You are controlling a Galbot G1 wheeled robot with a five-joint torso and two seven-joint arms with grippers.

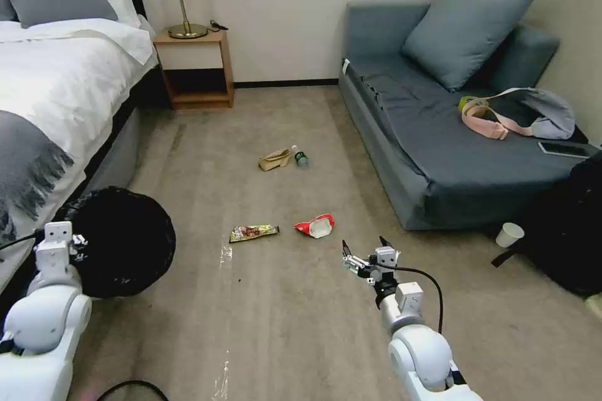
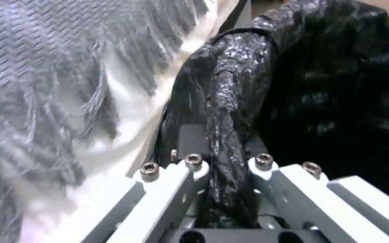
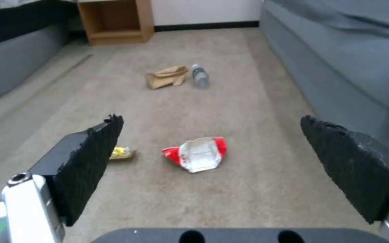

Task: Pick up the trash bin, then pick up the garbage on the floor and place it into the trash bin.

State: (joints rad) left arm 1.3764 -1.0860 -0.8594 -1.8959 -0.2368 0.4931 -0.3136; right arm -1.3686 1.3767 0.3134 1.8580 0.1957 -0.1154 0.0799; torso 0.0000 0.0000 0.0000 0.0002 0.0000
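The trash bin, lined with a crinkly black bag, hangs tilted beside the bed at the left. My left gripper is shut on its bag-covered rim; the left wrist view shows the black plastic pinched in the left gripper. The garbage lies on the carpet: a red-and-white wrapper, a gold-brown wrapper, a tan paper bag and a small bottle. My right gripper hovers open just short of the red-and-white wrapper, holding nothing.
The bed runs along the left and a grey sofa along the right. A wooden nightstand stands at the back wall. A paper cup and a black bag sit by the sofa's near end.
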